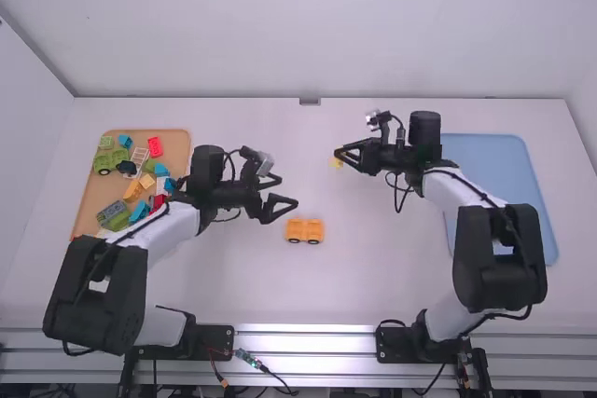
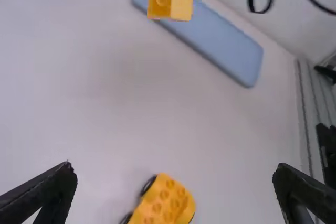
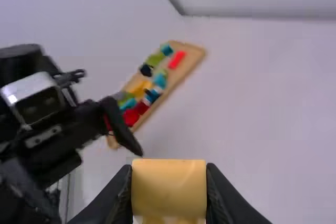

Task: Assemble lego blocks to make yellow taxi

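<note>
Right gripper [image 1: 340, 157] is hanging over the counter [image 1: 373, 277], right of the midline; its jaws are pinching a yellow block [image 3: 168, 190] by two opposite sides. Left gripper [image 1: 287, 190] is hovering empty, jaws spread wide, between the tan tray [image 1: 174, 148] and the right gripper. Yellow wheeled base [image 1: 304, 229] is standing apart from the held block, on the counter near the left gripper, on the side toward the arm bases, studs facing up. Tan tray at far left is holding mixed coloured blocks [image 1: 155, 147]; blue tray [image 1: 504, 160] is lying at right, partly behind the right arm.
</note>
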`<move>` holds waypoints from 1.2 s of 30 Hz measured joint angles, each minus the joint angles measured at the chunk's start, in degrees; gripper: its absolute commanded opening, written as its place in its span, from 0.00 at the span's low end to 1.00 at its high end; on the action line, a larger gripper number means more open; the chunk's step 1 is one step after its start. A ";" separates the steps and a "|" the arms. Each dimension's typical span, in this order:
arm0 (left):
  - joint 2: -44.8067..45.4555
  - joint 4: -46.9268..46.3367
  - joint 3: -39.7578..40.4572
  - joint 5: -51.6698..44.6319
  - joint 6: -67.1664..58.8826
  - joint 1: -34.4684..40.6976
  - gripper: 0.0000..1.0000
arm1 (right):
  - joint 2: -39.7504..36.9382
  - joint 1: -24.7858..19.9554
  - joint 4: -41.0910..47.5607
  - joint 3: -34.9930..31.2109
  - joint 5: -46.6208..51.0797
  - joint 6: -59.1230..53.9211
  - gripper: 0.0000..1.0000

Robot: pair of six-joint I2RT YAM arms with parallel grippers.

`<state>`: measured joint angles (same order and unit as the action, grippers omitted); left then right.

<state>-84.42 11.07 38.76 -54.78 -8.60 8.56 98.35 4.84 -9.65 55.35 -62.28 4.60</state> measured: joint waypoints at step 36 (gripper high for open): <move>3.56 -54.60 20.98 -5.33 -68.46 -40.61 0.99 | 19.34 38.29 66.88 41.57 55.98 -45.68 0.00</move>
<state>-80.86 -43.53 59.75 -60.12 -77.06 -32.05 117.69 43.13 57.23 96.92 -6.31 -41.08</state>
